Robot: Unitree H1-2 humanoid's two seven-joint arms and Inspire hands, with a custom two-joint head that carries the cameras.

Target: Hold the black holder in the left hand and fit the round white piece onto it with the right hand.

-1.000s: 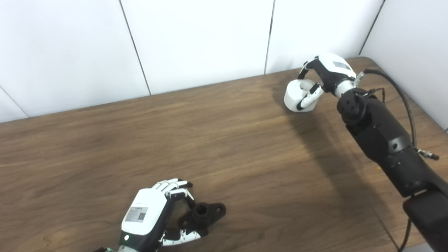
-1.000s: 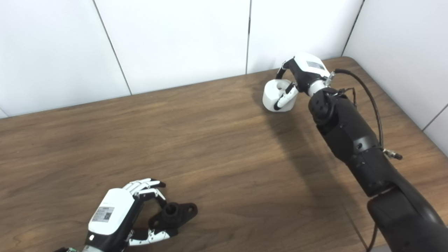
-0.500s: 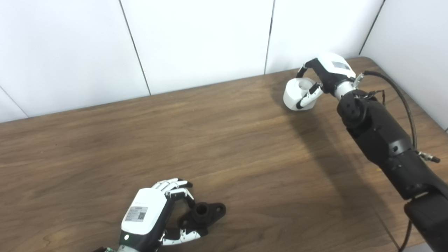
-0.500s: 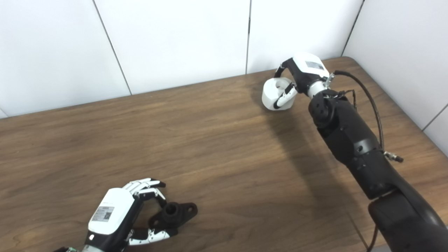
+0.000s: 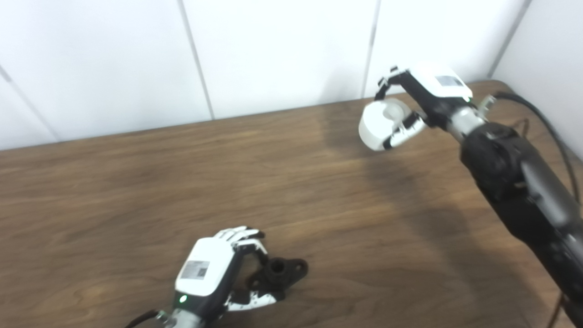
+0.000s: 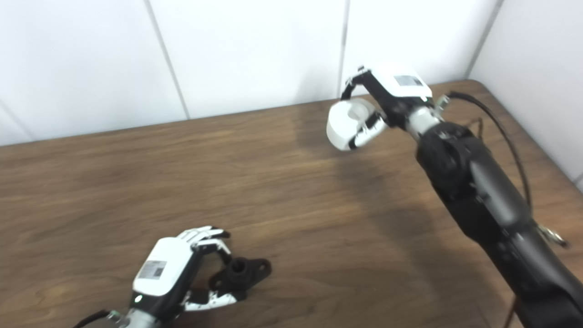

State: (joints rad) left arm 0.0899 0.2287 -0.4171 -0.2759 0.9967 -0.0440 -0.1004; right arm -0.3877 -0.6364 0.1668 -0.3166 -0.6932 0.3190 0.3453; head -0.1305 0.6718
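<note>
1. Sitting at the near edge of the counter (image 5: 136, 182), the black holder (image 5: 278, 273) is resting on the wood with its round socket facing up and its flat ear pointing right; that upward opening is what you are needing for the fit.

2. Your left hand (image 5: 212, 273) is cupping the holder from its left side. Its fingers (image 5: 241, 234) are curling over the far side and the thumb is lying along the near side, so they are closing around the holder's body. You are bracing it on the wood, it seems, not lifting it, which is keeping the socket steady for the other part.

3. Your right hand (image 5: 421, 98) is carrying the round white piece (image 5: 380, 125) at the far right, clear above the wood and well apart from the holder. The fingers are hooking over the top rim and the thumb is pressing the lower side, so the piece is being pinched across its width with its hollow face left free.

4. By my judgement you are in the carrying stage: the piece is gripped but not yet over the socket. The next move is calling for a long diagonal reach toward you with the hollow face kept upward.

5. White wall panels (image 5: 273, 50) are standing behind the counter.
</note>
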